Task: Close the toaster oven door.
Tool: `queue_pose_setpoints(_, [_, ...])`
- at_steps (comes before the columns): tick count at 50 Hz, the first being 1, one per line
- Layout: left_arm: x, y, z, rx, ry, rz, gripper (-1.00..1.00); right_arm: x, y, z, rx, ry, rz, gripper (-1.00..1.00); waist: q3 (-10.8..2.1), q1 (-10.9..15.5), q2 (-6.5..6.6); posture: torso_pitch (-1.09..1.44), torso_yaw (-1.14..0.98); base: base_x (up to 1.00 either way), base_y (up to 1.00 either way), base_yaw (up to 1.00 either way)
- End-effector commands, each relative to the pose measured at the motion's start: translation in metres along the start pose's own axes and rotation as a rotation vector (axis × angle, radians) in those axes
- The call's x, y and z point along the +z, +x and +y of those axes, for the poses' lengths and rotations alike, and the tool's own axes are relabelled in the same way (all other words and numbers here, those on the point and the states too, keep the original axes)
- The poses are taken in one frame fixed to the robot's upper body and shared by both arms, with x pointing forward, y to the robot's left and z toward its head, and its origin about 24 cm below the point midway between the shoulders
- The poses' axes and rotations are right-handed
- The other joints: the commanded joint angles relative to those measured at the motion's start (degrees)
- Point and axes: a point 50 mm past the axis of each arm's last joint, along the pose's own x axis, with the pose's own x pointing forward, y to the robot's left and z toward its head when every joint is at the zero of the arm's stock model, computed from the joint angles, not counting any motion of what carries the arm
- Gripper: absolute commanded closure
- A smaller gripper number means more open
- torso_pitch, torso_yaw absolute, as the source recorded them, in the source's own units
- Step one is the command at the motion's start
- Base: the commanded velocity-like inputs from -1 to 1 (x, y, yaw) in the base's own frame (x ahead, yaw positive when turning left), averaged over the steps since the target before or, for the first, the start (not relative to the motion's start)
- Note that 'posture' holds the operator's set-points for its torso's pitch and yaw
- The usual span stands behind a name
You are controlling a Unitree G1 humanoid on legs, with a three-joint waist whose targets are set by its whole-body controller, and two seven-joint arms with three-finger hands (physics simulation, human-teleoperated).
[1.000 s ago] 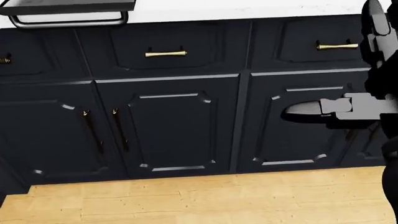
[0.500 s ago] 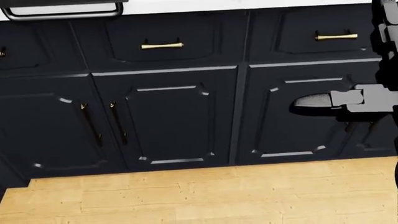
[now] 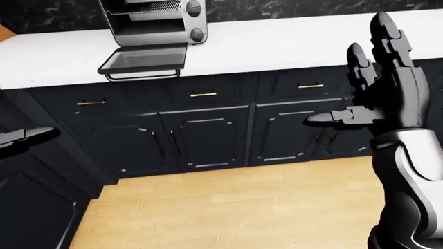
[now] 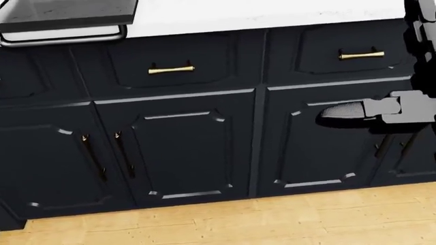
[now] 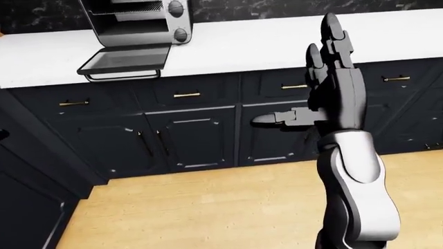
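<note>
Eye views show the toaster oven's lower part left of centre on the surface (image 3: 277,41); head view catches only its dropped door (image 4: 65,15). Right robot hand (image 3: 377,88), fingers spread and empty, well right of it.

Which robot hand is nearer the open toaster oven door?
Hard to call. Left robot hand sits low, below-left of the door; right robot hand is raised far right. Neither touches it.

Kitchen, simulated render: white counter (image 3: 291,39) over dark cabinets (image 3: 207,135) with brass drawer pulls (image 4: 171,69); toaster oven (image 3: 156,21) near counter's left end; wood floor (image 3: 235,207).
</note>
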Motion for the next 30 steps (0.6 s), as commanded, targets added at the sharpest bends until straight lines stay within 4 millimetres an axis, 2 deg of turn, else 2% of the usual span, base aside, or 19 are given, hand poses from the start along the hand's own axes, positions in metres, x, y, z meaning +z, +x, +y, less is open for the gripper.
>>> queue_pose_setpoints(1, [0.0211,0.0011,-0.0004,-0.008,0.015,-0.097,-1.00,0.0135,0.0007,0.0004,-0.002,-0.007,-0.073,-1.00,-1.34,-0.02,-0.30,0.00,0.00,0.08,0.21,0.00])
queue_pose_setpoints(3, [0.0213,0.0013,-0.0001,-0.007,0.014,-0.097,-1.00,0.0133,0.0001,0.0010,-0.001,-0.002,-0.069,-1.00,-1.50,-0.11,-1.58,0.00,0.00,0.08,0.22,0.00])
queue_pose_setpoints(5, [0.0215,0.0011,-0.0004,-0.008,0.014,-0.097,-1.00,0.0141,0.0001,0.0013,0.000,0.001,-0.070,-1.00,-1.94,-0.28,-1.41,0.00,0.00,0.08,0.22,0.00])
queue_pose_setpoints(7, [0.0215,0.0013,-0.0003,-0.007,0.014,-0.096,-1.00,0.0151,0.0007,0.0010,-0.001,0.002,-0.071,-1.00,-1.42,-0.37,-0.41,0.00,0.00,0.08,0.22,0.00])
queue_pose_setpoints(10, [0.0213,0.0016,0.0005,-0.006,0.015,-0.094,-1.00,0.0153,0.0011,0.0005,-0.005,0.007,-0.068,-1.00,-0.70,-0.66,2.19,0.00,0.00,0.07,0.22,0.00])
queue_pose_setpoints(11, [0.0214,0.0019,0.0010,-0.005,0.016,-0.094,-1.00,0.0155,0.0012,0.0006,-0.006,0.011,-0.066,-1.00,-1.36,-0.75,3.85,0.00,0.00,0.05,0.23,0.00])
queue_pose_setpoints(12, [0.0216,0.0019,0.0012,-0.004,0.015,-0.094,-1.00,0.0159,0.0011,0.0006,-0.006,0.014,-0.065,-1.00,-2.23,-0.61,6.34,0.00,0.00,0.03,0.24,0.00])
queue_pose_setpoints(13, [0.0222,0.0022,0.0014,-0.003,0.015,-0.095,-1.00,0.0168,0.0010,0.0011,-0.004,0.012,-0.067,-1.00,-1.82,-0.06,3.84,0.00,0.00,0.04,0.24,0.00])
queue_pose_setpoints(14, [0.0219,0.0020,0.0013,-0.003,0.017,-0.095,-1.00,0.0176,0.0009,0.0011,-0.003,0.013,-0.068,-1.00,-1.33,-0.18,4.92,0.00,0.00,0.03,0.27,0.00])
queue_pose_setpoints(15, [0.0218,0.0018,0.0011,-0.004,0.017,-0.094,-1.00,0.0178,0.0009,0.0010,-0.003,0.014,-0.069,-1.00,-1.11,0.16,4.49,0.00,0.00,0.02,0.25,0.00])
queue_pose_setpoints(17, [0.0216,0.0017,0.0010,-0.005,0.017,-0.094,-1.00,0.0179,0.0008,0.0009,-0.003,0.013,-0.069,-1.00,-1.55,0.11,3.40,0.00,0.00,0.02,0.25,0.00])
queue_pose_setpoints(22, [0.0207,0.0015,0.0011,-0.004,0.018,-0.092,-1.00,0.0166,0.0012,0.0005,-0.007,0.002,-0.064,-1.00,-0.91,-0.08,0.23,0.00,0.00,0.02,0.25,0.00])
queue_pose_setpoints(24, [0.0212,0.0014,0.0013,-0.004,0.017,-0.092,-1.00,0.0169,0.0009,0.0005,-0.006,0.009,-0.064,-1.00,-1.12,-0.03,-1.71,0.00,0.00,0.03,0.25,0.00])
queue_pose_setpoints(25, [0.0218,0.0014,0.0016,-0.003,0.017,-0.094,-1.00,0.0177,0.0008,0.0007,-0.005,0.009,-0.067,-1.00,-1.57,-0.08,-3.28,0.00,0.00,0.00,0.25,0.00])
queue_pose_setpoints(26, [0.0216,0.0014,0.0016,-0.004,0.018,-0.094,-1.00,0.0179,0.0008,0.0007,-0.005,0.009,-0.067,-1.00,-1.68,-0.39,-1.94,0.00,0.00,0.02,0.25,0.00])
queue_pose_setpoints(28, [0.0204,0.0011,0.0011,-0.005,0.020,-0.091,-1.00,0.0175,0.0006,0.0009,-0.005,0.008,-0.067,-1.00,-1.65,-0.31,-2.28,0.00,0.00,0.02,0.20,0.00])
queue_pose_setpoints(30, [0.0212,0.0013,0.0014,-0.004,0.019,-0.092,-1.00,0.0182,0.0010,0.0008,-0.005,0.011,-0.067,-1.00,-2.23,-0.35,-1.71,0.00,0.00,0.02,0.19,0.00])
